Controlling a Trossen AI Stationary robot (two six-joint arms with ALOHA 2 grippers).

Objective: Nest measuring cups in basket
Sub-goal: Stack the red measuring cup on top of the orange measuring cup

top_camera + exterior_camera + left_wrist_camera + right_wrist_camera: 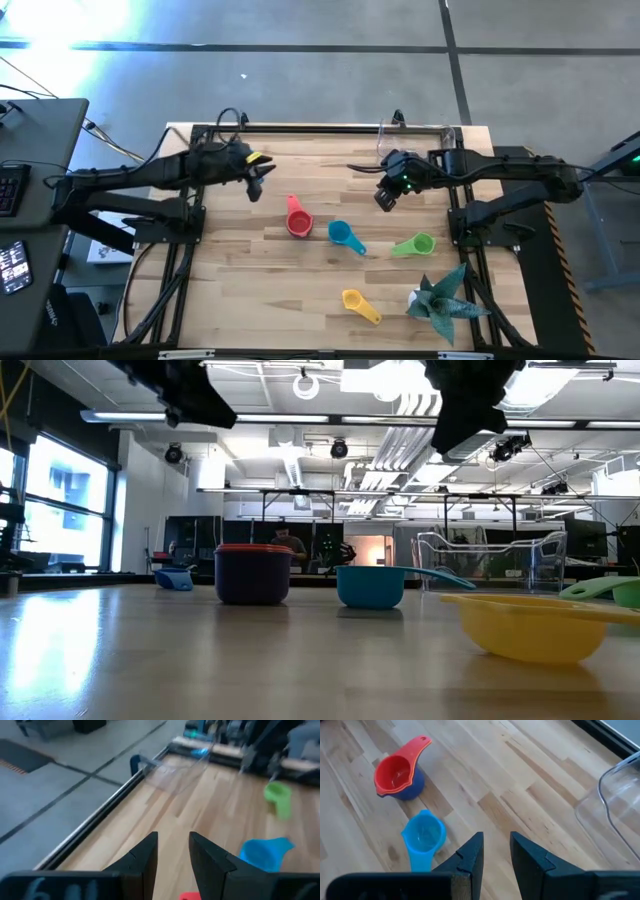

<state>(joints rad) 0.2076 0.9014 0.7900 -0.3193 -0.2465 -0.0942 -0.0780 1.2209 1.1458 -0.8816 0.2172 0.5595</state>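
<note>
A red cup [394, 771] sits nested in a darker blue-purple cup [252, 578] mid-table. To its right, each standing alone on the wood, are a light blue cup [343, 236], a green cup [415, 245] and a yellow cup [358, 303]. In the low view a small blue cup [175, 578] shows farther back on the left. The clear basket [402, 140] stands at the far edge. My left gripper [256, 190] hovers open, left of the stack. My right gripper [385, 200] hovers open, near the basket [620, 800]. Both hold nothing.
A teal spiky plant [440, 300] stands at the near right corner, beside the yellow cup. A black metal frame [320, 128] runs along the table's edges. Bare wood lies between the cups and the basket, and over the near left part of the table.
</note>
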